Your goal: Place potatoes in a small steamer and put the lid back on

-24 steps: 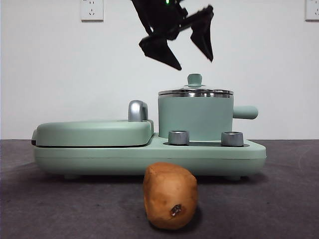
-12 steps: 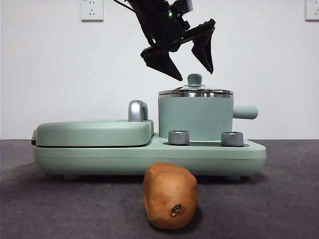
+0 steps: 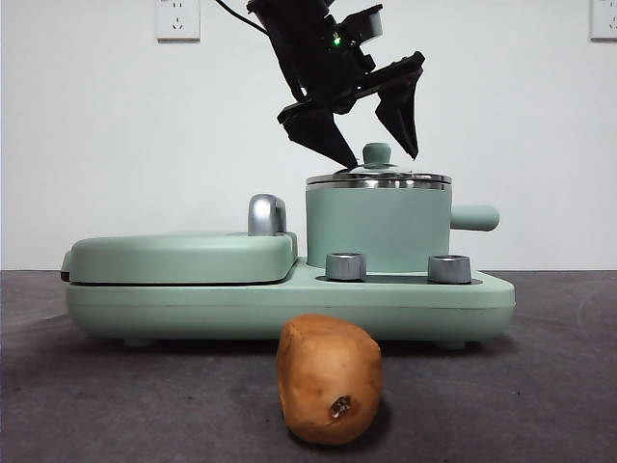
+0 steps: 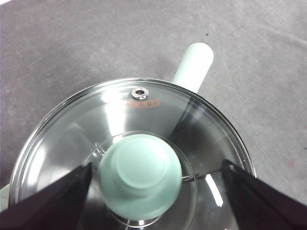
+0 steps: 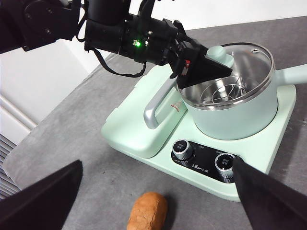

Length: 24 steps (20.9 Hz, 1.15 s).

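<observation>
Griddle (image 3: 181,257) fills the left half of the mint-green cooker base (image 3: 289,307), its flat cover shut and its chrome handle (image 3: 266,214) rising at the inner edge, just beside the small steamer (image 3: 378,228). Grey tabletop (image 3: 87,386) lies bare to the left of the base and in front of it, apart from the potato (image 3: 329,377), which stands on the table close to the low camera, near the middle of the base's front edge and well apart from both grippers.

Further right, the small steamer sits on the right half of the base with two metal dials (image 3: 346,266) in front of it. The lid (image 3: 378,177) rests on the steel rim, and its green knob (image 3: 376,152) stands at the centre. The left gripper (image 3: 378,152) comes down from above with its jaws spread wide, one tip on each side of the knob and neither touching it; the left wrist view shows the knob (image 4: 140,175) between the two black jaws, with clear gaps on both sides over the glass lid (image 4: 120,115).

The stubby side handle (image 3: 473,217) sticks out to the right, with bare table beyond the base's right end. The right gripper (image 5: 153,201) hangs high and off to the side with its jaws wide apart, holding nothing, looking down on the potato (image 5: 147,211).
</observation>
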Tool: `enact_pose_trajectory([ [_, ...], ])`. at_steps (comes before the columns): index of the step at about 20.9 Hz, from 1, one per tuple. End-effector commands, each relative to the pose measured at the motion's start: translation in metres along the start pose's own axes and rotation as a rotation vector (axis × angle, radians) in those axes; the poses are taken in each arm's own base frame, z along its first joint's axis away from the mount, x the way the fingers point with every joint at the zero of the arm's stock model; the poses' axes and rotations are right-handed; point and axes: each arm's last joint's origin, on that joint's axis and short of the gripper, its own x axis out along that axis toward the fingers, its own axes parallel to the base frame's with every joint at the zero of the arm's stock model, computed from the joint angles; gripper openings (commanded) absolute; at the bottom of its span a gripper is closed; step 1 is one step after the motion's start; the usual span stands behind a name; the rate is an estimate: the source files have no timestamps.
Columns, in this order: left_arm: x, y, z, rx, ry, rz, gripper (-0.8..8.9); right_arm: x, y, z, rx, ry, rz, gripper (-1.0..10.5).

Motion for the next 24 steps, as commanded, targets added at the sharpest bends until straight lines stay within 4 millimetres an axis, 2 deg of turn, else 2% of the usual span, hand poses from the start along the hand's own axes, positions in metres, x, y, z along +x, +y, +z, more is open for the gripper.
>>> enact_pose_trajectory([
  [1, 0.008, -0.004, 0.002, 0.01, -0.005, -0.007, 3.26, -0.001, 0.002, 0.004, -0.017, -0.013, 0.003, 5.0],
  [4, 0.009, -0.004, 0.002, 0.011, -0.003, -0.005, 1.9, -0.001, 0.002, 0.004, -0.017, -0.013, 0.003, 5.0],
  [10, 0.013, -0.002, 0.0, 0.053, -0.002, -0.003, 0.16, -0.001, 0.002, 0.004, -0.017, -0.013, 0.003, 5.0],
  [14, 0.009, -0.003, 0.004, 0.055, -0.011, -0.002, 0.14, -0.001, 0.002, 0.004, -0.018, -0.013, 0.003, 5.0],
  [19, -0.02, -0.005, 0.03, 0.059, -0.028, -0.002, 0.14, -0.001, 0.002, 0.004, -0.017, -0.013, 0.003, 5.0],
  [24, -0.068, -0.001, 0.052, 0.059, -0.1, 0.017, 0.14, -0.001, 0.002, 0.004, -0.011, -0.008, 0.001, 5.0],
])
